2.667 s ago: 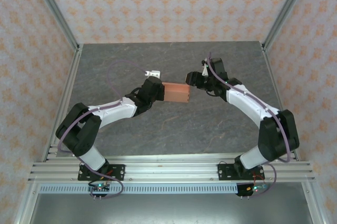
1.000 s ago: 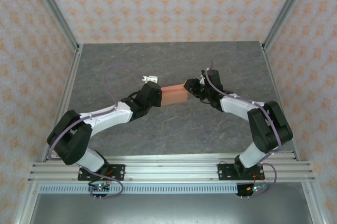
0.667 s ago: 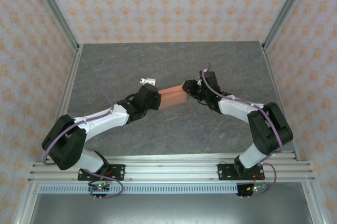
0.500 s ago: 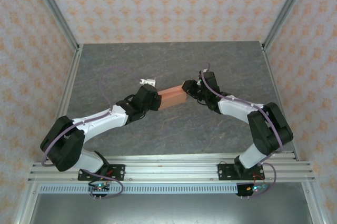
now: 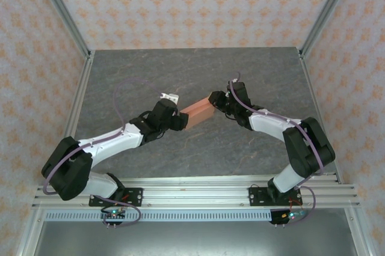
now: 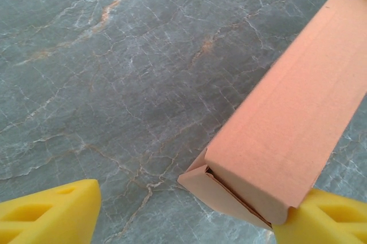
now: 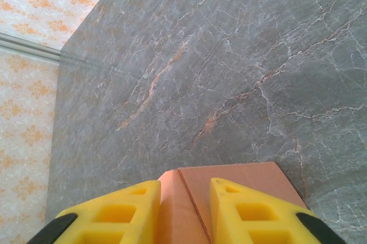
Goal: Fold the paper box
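Jaws of my left gripper (image 5: 180,121) stand wide apart over the middle of the table (image 5: 120,76). I see one fingertip (image 6: 324,218) touching the paper box (image 5: 199,112) at its near-left end, gripping nothing. Just beyond, rightward, my right gripper (image 7: 184,185) pinches the box's far end.

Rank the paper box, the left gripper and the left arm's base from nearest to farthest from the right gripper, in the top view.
1. paper box, held by the right gripper.
2. left gripper, at the box's left end.
3. left arm's base, bottom left, at the near edge.
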Controlling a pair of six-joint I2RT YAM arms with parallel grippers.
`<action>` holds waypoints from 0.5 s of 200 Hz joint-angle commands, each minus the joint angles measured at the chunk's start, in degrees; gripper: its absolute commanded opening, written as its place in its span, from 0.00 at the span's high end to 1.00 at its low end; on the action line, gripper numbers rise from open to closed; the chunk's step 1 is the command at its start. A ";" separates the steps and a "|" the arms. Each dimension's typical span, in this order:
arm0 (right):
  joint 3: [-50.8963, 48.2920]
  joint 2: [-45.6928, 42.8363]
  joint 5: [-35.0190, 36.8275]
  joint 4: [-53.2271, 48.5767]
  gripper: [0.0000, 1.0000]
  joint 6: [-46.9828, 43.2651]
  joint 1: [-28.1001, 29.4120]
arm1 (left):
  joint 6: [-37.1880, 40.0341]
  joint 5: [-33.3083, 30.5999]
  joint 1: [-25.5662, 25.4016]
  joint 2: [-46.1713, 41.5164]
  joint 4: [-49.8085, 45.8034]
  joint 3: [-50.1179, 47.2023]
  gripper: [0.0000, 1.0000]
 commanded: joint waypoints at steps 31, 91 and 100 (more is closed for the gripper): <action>-2.23 0.19 2.62 -6.51 0.73 -0.06 0.63 | 3.21 6.54 -0.65 -0.50 0.62 -1.63 0.15; -2.13 0.16 3.07 -6.83 0.73 -0.29 0.80 | 3.36 8.88 -0.57 0.78 1.40 -0.93 0.12; -1.98 0.13 3.23 -7.01 0.73 -0.39 0.80 | 3.13 8.50 -0.59 0.61 1.45 -0.88 0.13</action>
